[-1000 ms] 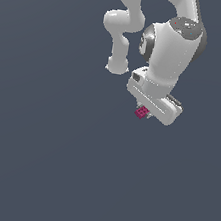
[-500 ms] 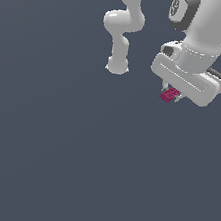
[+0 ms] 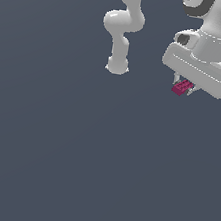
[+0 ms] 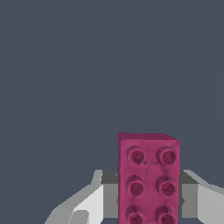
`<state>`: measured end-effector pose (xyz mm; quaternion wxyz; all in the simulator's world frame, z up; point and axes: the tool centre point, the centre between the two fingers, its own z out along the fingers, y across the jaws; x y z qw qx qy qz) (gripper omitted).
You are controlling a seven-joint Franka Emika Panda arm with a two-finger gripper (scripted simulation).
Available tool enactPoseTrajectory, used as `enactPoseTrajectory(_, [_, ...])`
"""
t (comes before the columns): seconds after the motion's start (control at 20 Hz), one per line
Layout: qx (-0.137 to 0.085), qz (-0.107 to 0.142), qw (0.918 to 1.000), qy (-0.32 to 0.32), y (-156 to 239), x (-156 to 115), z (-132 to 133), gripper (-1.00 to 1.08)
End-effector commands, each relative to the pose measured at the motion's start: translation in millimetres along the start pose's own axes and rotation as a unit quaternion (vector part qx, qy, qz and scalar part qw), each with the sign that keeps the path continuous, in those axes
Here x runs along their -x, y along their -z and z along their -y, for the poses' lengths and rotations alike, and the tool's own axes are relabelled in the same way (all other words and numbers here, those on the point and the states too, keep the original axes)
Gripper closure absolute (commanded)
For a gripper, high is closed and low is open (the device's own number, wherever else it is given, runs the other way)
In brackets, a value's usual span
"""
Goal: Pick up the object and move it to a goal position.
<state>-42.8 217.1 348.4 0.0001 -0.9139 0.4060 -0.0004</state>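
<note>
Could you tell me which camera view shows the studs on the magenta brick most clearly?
The wrist view: the brick fills much of the frame between the fingers, with six studs visible. In the exterior view the brick is a small sliver under the gripper.

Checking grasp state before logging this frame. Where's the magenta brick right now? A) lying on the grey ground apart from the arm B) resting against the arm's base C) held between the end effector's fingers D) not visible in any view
C: the wrist view shows the magenta brick flanked by the fingers on both sides, and in the exterior view it sits tucked under the end effector, far from the arm's base.
</note>
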Motion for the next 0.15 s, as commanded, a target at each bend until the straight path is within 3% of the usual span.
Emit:
enactPoseTrajectory(0.0, [0.000,0.000,1.0000,-0.001,0.0,-0.4,0.4,1.08])
enactPoseTrajectory(0.1, [0.000,0.000,1.0000,-0.001,-1.1,-1.3,0.2,1.08])
